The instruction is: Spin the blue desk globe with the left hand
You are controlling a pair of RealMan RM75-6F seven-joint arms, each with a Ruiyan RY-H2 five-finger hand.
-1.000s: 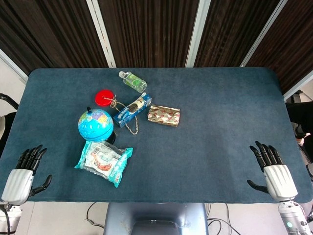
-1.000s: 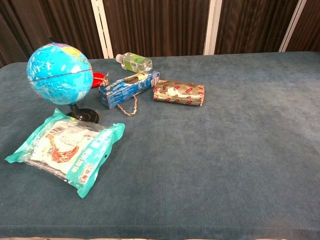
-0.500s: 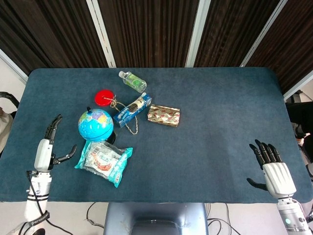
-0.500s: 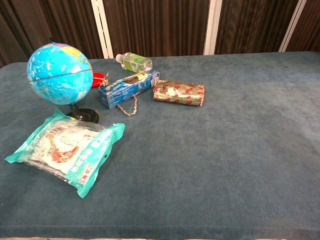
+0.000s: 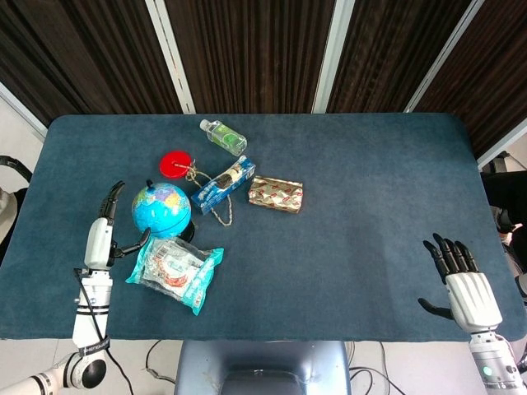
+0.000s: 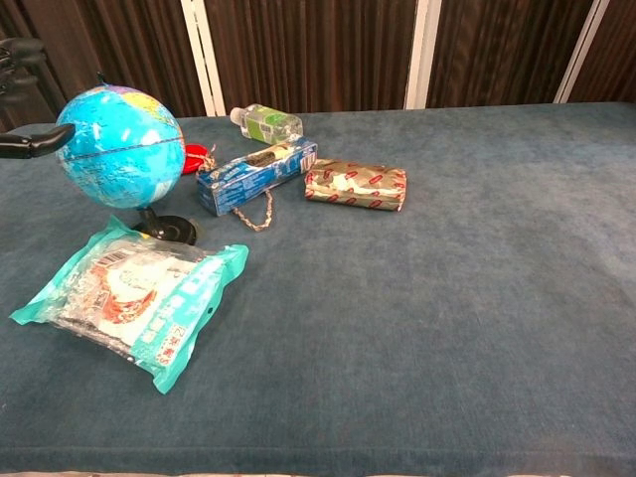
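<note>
- The globe (image 5: 161, 210) stands upright on its dark base at the left part of the bench (image 5: 370, 206), its ball mostly blue.
- The left hand (image 5: 103, 234) is just left of the globe, held edge-on with fingers spread and pointing away from the robot; the thumb reaches toward the ball. In the chest view the thumb tip (image 6: 35, 142) sits at the ball's left edge, touching or nearly so; I cannot tell which.
- The right hand (image 5: 463, 284) hovers palm down over the bench's near right corner, fingers spread, holding nothing, well apart from everything else.
- A teal snack bag (image 5: 174, 272) lies flat just in front of the globe's base.
- Behind the globe lie a red disc (image 5: 174, 163), a blue box (image 5: 222, 184) with a chain (image 5: 221, 212), a foil pack (image 5: 276, 194) and a small bottle (image 5: 224, 137) on its side.
</note>
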